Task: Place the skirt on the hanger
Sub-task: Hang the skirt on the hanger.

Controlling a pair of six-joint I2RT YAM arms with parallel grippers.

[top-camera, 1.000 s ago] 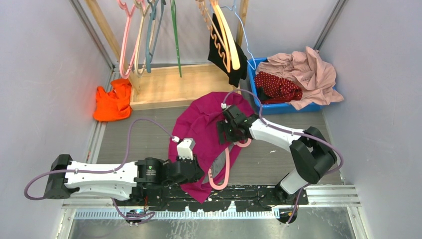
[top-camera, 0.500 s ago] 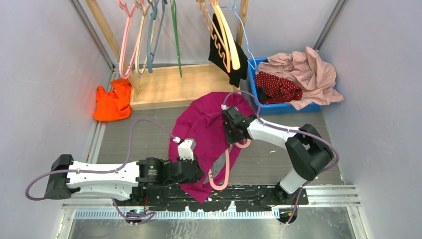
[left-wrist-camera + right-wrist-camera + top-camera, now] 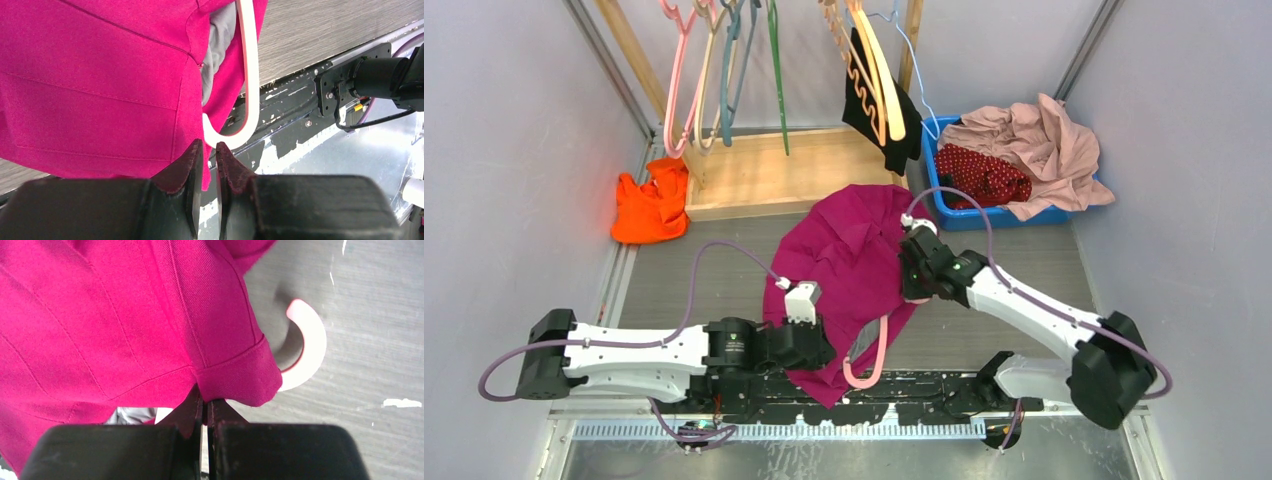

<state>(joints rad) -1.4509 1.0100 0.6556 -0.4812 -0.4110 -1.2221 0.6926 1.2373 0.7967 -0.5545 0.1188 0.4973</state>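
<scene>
Dark red dotted fabric skirt [image 3: 982,175] sits in the far-right blue bin [image 3: 984,216]. The left tool [image 3: 209,148] hovers empty above and the right tool [image 3: 204,396] is clamped on the plain magenta garment [image 3: 849,260], with the thin pink plastic hanger [image 3: 879,345] poking out.

Readable text, labels, brand marks, numbers, signs: none legible in any of the three views, whether on garments, hangers, arms or bin.

Two arms, left arm [image 3: 629,357] and right arm [image 3: 1034,305], one magenta garment [image 3: 844,265] mid-table, one pink hanger [image 3: 882,345] at six o'clock, one orange garment [image 3: 649,205] at ten, one blue bin [image 3: 1034,215] at two, in it one dotted skirt [image 3: 984,175] and one pale pink garment [image 3: 1049,145], one black garment [image 3: 892,152] at twelve
</scene>
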